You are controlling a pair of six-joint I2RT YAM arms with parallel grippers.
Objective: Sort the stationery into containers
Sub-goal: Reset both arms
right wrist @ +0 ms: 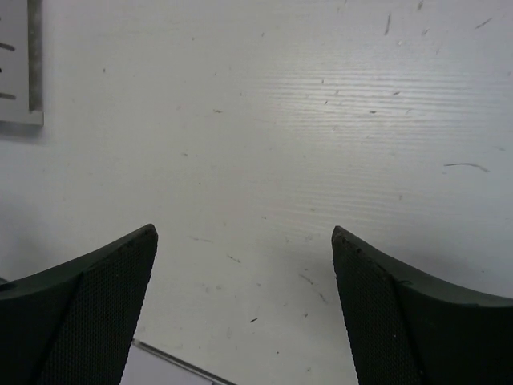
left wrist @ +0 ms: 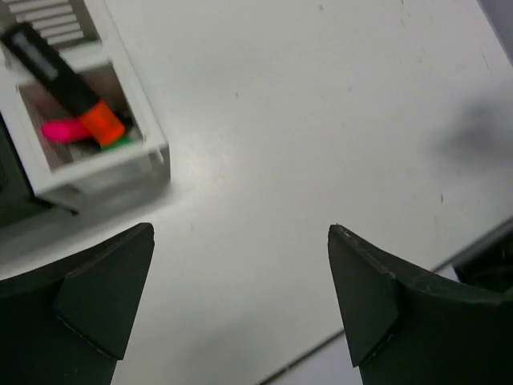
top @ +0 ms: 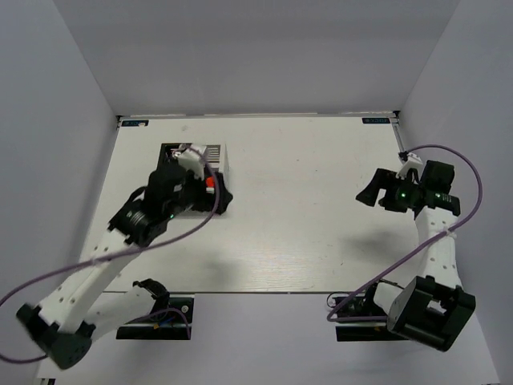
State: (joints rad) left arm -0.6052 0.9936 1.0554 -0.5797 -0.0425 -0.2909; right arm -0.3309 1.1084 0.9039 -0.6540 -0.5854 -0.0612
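Left pincer (left wrist: 240,237) stands spread wide with nothing between its jaws, hanging over bare table (left wrist: 321,120). The right pincer (right wrist: 244,237) is likewise fully parted and empty, well apart from it over its own bare stretch of tabletop. Ahead and to the left of the left pincer's fingers sits the white organiser (left wrist: 104,168). Its nearest compartment holds a black marker with an orange cap (left wrist: 72,84), a pink blob (left wrist: 60,128) beside the cap and a sliver of something green (left wrist: 119,144) (too little shows to name it). From above, no stationery lies loose on the tabletop around either pincer, so the sorting looks finished or very nearly so. The left arm (top: 88,281) covers much of the white organiser and whatever stands beside it in that view, so anything left to do would be hidden there.
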